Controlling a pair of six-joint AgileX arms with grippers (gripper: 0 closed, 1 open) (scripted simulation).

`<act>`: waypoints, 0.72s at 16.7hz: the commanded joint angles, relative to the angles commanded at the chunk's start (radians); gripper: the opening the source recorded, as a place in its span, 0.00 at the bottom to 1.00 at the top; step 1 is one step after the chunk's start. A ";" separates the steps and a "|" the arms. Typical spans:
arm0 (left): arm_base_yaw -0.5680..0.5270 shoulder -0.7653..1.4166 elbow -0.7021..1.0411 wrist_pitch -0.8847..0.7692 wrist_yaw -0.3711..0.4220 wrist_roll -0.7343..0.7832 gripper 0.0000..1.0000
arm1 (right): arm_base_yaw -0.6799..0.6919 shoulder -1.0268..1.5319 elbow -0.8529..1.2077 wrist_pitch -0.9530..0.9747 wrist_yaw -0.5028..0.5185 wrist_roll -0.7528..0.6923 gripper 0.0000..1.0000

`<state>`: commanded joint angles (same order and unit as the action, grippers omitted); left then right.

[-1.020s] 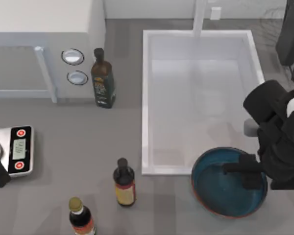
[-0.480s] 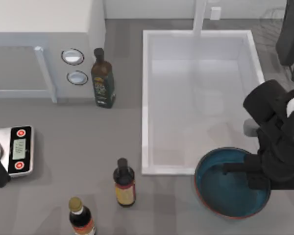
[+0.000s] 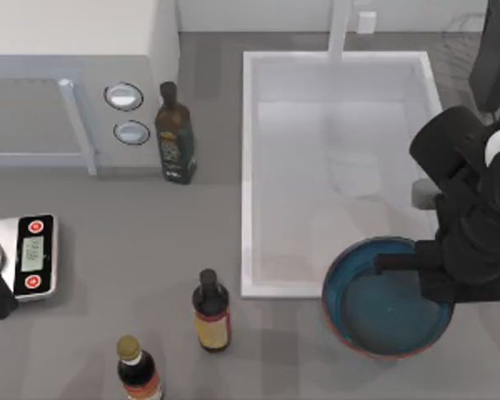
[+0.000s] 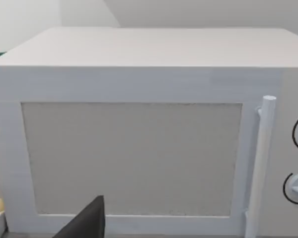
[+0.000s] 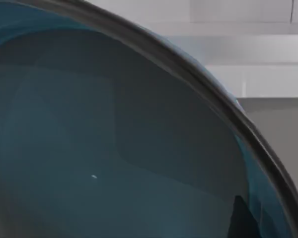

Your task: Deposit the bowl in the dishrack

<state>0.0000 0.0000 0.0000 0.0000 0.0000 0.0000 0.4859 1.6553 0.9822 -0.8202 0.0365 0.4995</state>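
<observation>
Occupying the tabletop's (image 3: 108,217) back left corner, a white microwave (image 3: 67,75), door and bar handle facing the left wrist view, is the largest item. Next, a white sink basin (image 3: 342,167), sunk right of centre toward the back edge. The right arm, black, reaches in over the right edge; its right gripper (image 3: 417,275) is clamped on the right side of the bowl's rim, one finger lying across the teal inside. The bowl (image 3: 375,308), teal inside with a reddish-brown rim, overlaps the basin's front right corner near the front edge. The dishrack (image 3: 462,33), thin dark wire bars, partly seen at the back right corner. A kitchen scale (image 3: 32,254) at the left edge, the parked left arm beside it; its fingers' state cannot be told. Three bottles: one dark (image 3: 174,133) beside the microwave, one brown (image 3: 211,310) and one yellow-capped (image 3: 137,371) by the front edge.
</observation>
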 joint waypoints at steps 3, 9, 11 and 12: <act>0.000 0.000 0.000 0.000 0.000 0.000 1.00 | -0.001 -0.014 0.166 -0.192 0.002 0.001 0.00; 0.000 0.000 0.000 0.000 0.000 0.000 1.00 | -0.007 -0.074 0.500 -0.603 -0.001 -0.009 0.00; 0.000 0.000 0.000 0.000 0.000 0.000 1.00 | -0.010 -0.095 0.568 -0.673 -0.002 -0.013 0.00; 0.000 0.000 0.000 0.000 0.000 0.000 1.00 | -0.011 -0.101 0.587 -0.692 -0.002 -0.015 0.00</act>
<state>0.0000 0.0000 0.0000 0.0000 0.0000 0.0000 0.4748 1.5542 1.5692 -1.5123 0.0346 0.4849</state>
